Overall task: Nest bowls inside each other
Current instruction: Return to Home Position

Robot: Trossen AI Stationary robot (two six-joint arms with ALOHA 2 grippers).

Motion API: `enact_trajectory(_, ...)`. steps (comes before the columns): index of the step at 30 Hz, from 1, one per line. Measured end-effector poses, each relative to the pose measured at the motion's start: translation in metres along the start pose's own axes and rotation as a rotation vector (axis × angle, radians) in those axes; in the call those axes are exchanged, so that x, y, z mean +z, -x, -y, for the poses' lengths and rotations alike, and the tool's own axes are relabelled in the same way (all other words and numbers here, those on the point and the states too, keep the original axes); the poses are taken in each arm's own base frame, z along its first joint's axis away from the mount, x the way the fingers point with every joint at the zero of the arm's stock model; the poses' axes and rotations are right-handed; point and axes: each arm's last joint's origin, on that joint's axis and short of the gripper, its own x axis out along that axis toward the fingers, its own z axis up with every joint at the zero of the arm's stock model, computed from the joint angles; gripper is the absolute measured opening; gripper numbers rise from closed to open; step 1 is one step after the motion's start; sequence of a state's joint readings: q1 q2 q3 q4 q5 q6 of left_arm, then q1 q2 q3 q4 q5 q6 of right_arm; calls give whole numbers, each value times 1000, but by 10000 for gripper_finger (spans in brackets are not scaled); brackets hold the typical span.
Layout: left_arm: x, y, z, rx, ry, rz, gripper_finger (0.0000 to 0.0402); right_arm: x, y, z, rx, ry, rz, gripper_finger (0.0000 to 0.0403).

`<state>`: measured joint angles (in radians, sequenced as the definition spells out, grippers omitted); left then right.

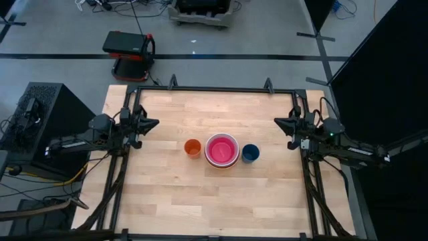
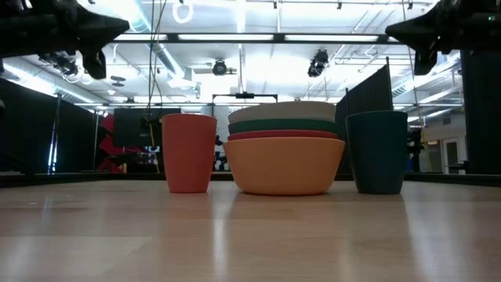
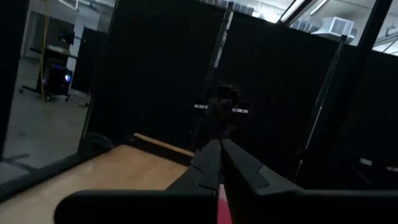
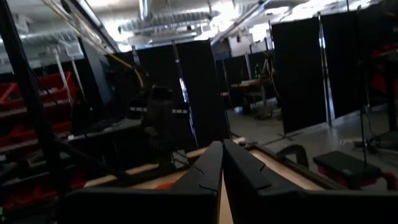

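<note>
The bowls [image 1: 222, 149] stand nested in one stack at the table's middle, the magenta-pink one innermost on top. From the side the stack [image 2: 285, 160] shows a light orange bowl at the bottom, resting on the table, then red-orange, teal and white rims above it. My left gripper [image 1: 155, 123] is shut at the table's left side, high above the wood, its fingers [image 3: 219, 163] closed together. My right gripper [image 1: 277, 121] is shut at the right side, equally high, pointing at the table's middle. Neither touches anything.
A small orange cup [image 1: 192, 148] stands just left of the stack and a small dark blue cup [image 1: 250, 153] just right of it. A black frame [image 1: 214, 90] runs around the table's far edge and sides. Bare wood lies toward the near edge.
</note>
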<state>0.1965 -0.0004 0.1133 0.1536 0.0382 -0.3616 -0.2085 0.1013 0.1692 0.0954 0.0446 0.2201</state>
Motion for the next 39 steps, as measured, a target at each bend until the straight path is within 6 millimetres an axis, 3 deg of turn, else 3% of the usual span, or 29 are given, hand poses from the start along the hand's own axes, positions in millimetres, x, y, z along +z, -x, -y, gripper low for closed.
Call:
enact_trajectory(9,-22,-1,-8,-34,60,21,0,-19,-2,5,-20,-13,4,0)
enact_trajectory(20,-25,-1,-7,-64,-42,-16,0,-40,-2,10,-23,-22,-8,0)
enact_trajectory(39,-35,0,-11,-22,-35,-127,0,-62,0,9,112,106,-255,0)
